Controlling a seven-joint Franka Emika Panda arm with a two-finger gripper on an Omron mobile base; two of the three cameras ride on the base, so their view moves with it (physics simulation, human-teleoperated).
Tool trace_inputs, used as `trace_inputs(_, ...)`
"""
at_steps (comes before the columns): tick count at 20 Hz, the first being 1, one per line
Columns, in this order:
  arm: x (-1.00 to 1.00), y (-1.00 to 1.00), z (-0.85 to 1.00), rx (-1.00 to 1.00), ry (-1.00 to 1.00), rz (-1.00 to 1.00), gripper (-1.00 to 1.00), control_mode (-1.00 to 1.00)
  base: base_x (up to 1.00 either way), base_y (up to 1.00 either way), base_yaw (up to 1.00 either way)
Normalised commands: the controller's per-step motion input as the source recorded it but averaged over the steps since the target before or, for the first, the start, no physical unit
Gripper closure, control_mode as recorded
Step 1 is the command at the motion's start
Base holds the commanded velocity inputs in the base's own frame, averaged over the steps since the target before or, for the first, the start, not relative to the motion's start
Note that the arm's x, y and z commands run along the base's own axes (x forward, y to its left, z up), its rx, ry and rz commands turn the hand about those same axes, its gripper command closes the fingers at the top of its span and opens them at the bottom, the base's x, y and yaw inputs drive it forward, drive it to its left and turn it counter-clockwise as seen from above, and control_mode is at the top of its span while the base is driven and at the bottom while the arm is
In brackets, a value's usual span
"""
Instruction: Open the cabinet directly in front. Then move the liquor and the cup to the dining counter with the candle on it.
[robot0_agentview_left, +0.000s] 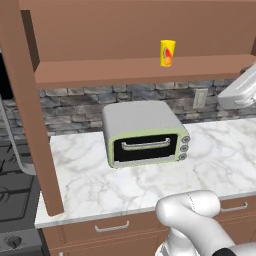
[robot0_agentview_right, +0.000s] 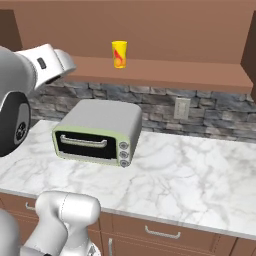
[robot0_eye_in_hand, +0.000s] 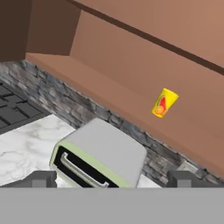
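Note:
The cabinet (robot0_agentview_left: 125, 71) stands open, its left door (robot0_agentview_left: 25, 110) swung out edge-on toward me. The yellow cup (robot0_agentview_left: 167, 52) with a red-orange mark stands upright on the cabinet's bottom board (robot0_agentview_right: 175, 71), alone there. The same cup (robot0_agentview_right: 119, 54) shows left of centre in the right base view, and the cup (robot0_eye_in_hand: 164, 103) sits tilted in the hand view. My gripper (robot0_eye_in_hand: 113, 179) is open, fingertips (robot0_eye_in_hand: 41, 178) wide apart, well short of the cup and below it, with nothing between them. The liquor, the dining counter and the candle are out of view.
A grey and pale-green toaster oven (robot0_agentview_left: 145, 132) sits on the marble counter (robot0_agentview_left: 150, 187) under the cabinet, in front of a stone backsplash. A black stove (robot0_agentview_left: 12, 185) lies at the left. Drawers with horizontal handles (robot0_agentview_right: 162, 234) run below the counter.

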Motion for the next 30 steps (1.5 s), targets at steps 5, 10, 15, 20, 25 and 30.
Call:
trace_inputs(5,0.0,-0.19,-0.05,-0.06,0.0,0.0,-1.0,-1.0,0.0,0.0,0.0)
trace_inputs(10,0.01,0.0,-0.08,-0.04,0.0,0.0,-1.0,-1.0,0.0,0.0,0.0)
trace_inputs(15,0.17,0.03,0.0,-0.01,0.0,-0.02,-1.0,-1.0,0.0,0.0,0.0)
trace_inputs(20,0.23,0.01,0.0,0.0,0.0,-0.11,-1.0,-1.0,0.0,0.0,0.0)
trace_inputs(25,0.27,0.05,0.0,0.0,0.0,-0.13,-1.0,-1.0,0.0,0.0,0.0)
trace_inputs(30,0.18,0.0,0.07,0.0,0.0,-0.1,-1.0,-1.0,0.0,0.0,0.0)
